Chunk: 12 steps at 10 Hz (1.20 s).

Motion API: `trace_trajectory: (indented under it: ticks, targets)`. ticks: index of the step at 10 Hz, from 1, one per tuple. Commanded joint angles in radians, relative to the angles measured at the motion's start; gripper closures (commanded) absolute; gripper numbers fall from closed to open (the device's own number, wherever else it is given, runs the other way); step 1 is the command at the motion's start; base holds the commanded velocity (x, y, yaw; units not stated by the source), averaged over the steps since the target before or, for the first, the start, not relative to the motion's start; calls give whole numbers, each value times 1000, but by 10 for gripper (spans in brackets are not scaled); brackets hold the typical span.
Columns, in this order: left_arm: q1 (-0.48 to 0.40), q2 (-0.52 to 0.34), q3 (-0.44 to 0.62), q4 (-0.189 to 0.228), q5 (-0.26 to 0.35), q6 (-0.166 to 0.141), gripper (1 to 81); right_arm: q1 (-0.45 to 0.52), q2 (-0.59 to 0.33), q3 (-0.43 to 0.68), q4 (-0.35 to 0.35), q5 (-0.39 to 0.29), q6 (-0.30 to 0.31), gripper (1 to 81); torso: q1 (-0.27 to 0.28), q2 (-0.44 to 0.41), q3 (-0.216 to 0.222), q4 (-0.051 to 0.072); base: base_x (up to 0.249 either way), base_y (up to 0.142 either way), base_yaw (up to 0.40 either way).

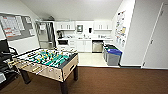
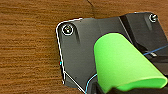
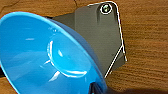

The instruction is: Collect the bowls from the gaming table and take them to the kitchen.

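A bright blue bowl [image 3: 47, 55] looms large in the right wrist view, tilted on its side above the brown floor, with my right gripper [image 3: 96, 89] shut on its rim. In the left wrist view a small green cup [image 2: 122, 65] hangs over the same brown floor, held by my left gripper [image 2: 107, 90]. The kitchen [image 1: 83, 35] lies straight ahead at the far end of the room, with white cabinets, a counter and a pale floor. The gaming table is in view.
A foosball table [image 1: 46, 63] stands close at the front left. Blue-lidded grey bins [image 1: 112, 55] line the right edge of the kitchen entrance. A dark chair [image 1: 6, 62] sits at far left. A white wall and door [image 1: 156, 42] run along the right.
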Motion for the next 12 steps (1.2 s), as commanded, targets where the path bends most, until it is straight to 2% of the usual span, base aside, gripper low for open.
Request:
trace_trajectory:
  ticks: [1, 12]
  targets:
    - [-51, -16, -4, 11, 45, 3, 811, 39, -12, 1, -7, -44, -4, 811, 0, 0, 0, 0, 177, -65, 0]
    - [-49, -13, -4, 13, 45, 4, 811, 41, -7, -4, -7, -51, -2, 811, 1, 0, 0, 0, 183, -76, 0]
